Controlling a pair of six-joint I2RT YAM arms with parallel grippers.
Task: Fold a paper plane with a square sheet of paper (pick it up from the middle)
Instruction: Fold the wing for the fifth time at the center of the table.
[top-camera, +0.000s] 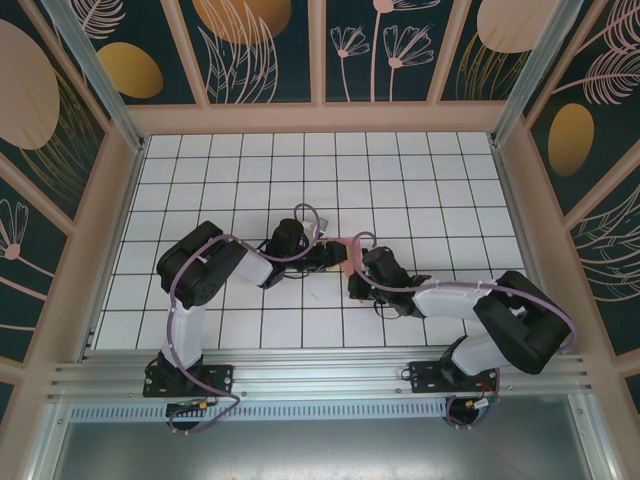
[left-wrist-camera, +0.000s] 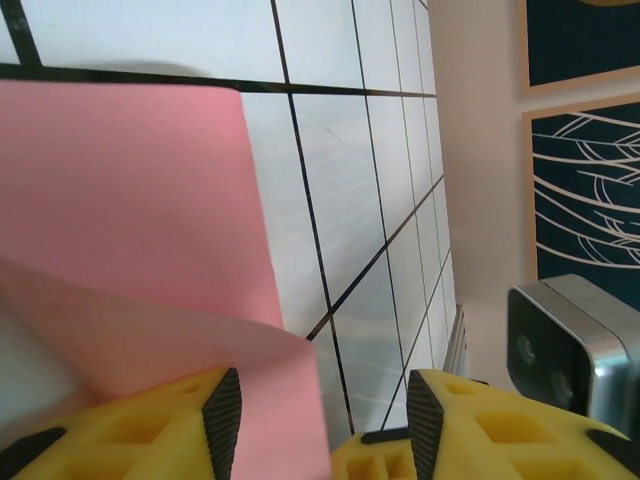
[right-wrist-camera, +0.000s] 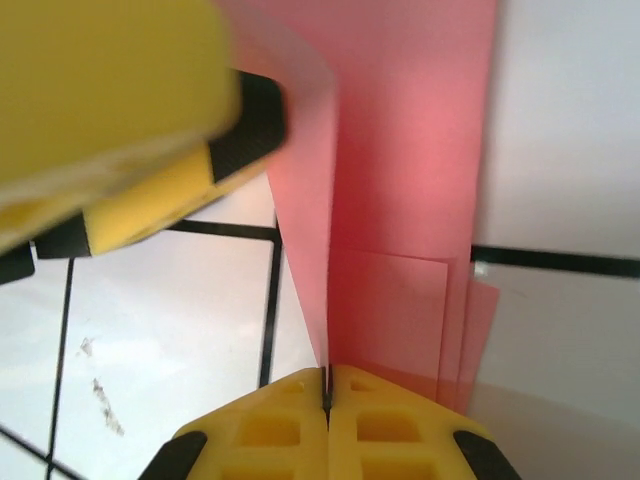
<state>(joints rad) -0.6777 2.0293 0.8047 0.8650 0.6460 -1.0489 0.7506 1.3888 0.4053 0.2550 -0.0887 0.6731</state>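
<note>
Pink square sheet of paper (right-wrist-camera: 410, 150) sitting creased mid-counter (top-camera: 400, 180), btwn both arms. Right hand (right-wrist-camera: 327, 385) stretching in low, pinching sheet edge tight. Left hand (left-wrist-camera: 325, 410) tilting down, fingers apart, sheet lying against one.

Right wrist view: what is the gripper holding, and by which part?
The right gripper is shut on the pink paper, pinching a raised layer of it close to that layer's edge.
</note>
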